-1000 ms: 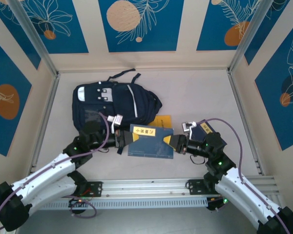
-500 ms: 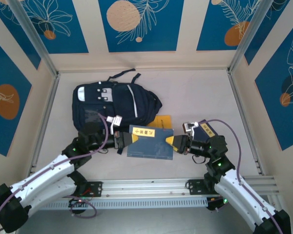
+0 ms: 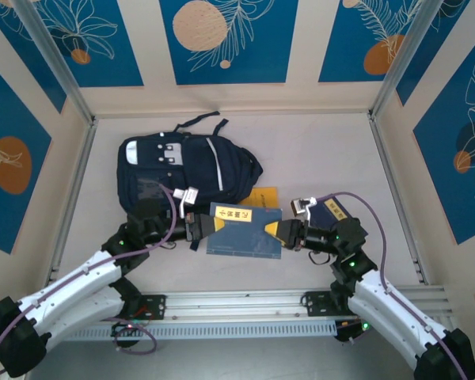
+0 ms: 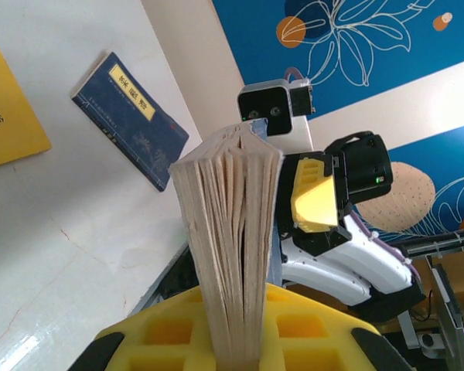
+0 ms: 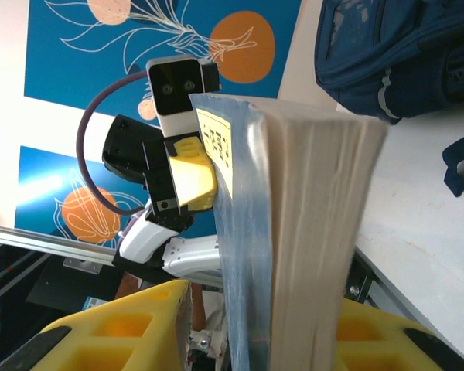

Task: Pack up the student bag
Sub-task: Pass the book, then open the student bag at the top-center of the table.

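- Top external: we note the student bag (image 3: 186, 168) lying flat on the counter (image 3: 317, 150), left of centre and towards the rear.
- A blue book (image 3: 242, 231) spans the gap between the two arms, just in front of the bag.
- Left fingers (image 3: 204, 226) are clenched on the book's left edge.
- Right fingers (image 3: 274, 231) straddle its right edge. The right wrist view shows a gap beside one finger, so we cannot tell whether they grip.
- A small navy booklet (image 3: 332, 212) lies near the right arm.
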You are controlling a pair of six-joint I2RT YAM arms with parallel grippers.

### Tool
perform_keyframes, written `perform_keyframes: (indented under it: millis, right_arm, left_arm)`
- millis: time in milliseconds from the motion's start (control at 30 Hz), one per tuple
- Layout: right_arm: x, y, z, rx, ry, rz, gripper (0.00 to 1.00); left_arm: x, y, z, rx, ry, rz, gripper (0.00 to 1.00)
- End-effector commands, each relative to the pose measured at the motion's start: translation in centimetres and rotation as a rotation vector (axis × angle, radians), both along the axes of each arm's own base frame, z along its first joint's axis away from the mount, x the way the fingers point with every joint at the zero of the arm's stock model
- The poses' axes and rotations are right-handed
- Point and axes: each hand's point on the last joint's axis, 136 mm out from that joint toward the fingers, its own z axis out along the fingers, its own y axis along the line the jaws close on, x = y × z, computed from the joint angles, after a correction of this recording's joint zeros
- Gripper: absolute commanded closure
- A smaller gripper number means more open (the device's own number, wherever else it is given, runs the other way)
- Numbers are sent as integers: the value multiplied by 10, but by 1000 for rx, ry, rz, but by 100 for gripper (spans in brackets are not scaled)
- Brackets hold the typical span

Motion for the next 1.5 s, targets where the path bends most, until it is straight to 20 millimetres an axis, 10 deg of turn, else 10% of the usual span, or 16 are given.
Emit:
perform_keyframes:
  millis: [0, 300, 567, 800, 1100, 1467]
  right_arm:
    - [-5, 2, 13, 23, -65, 22, 65]
    - [-1, 1, 6, -5, -44, -11, 94]
    - [20, -45, -54, -328, 85, -347, 100]
    - [22, -76, -92, -516, 173, -480, 100]
    - [27, -79, -86, -524, 156, -503, 100]
    - [20, -85, -77, -548, 119, -497, 100]
  left_arm:
    - [0, 0, 9, -30, -30, -7, 100]
    - [2, 2, 3, -3, -19, 10, 100]
    - [17, 30, -31, 301, -1, 135, 31]
    - [61, 45, -56, 580, 69, 198, 28]
    - [171, 40, -48, 864, 0, 373, 32]
    - [282, 39, -87, 866, 102, 409, 49]
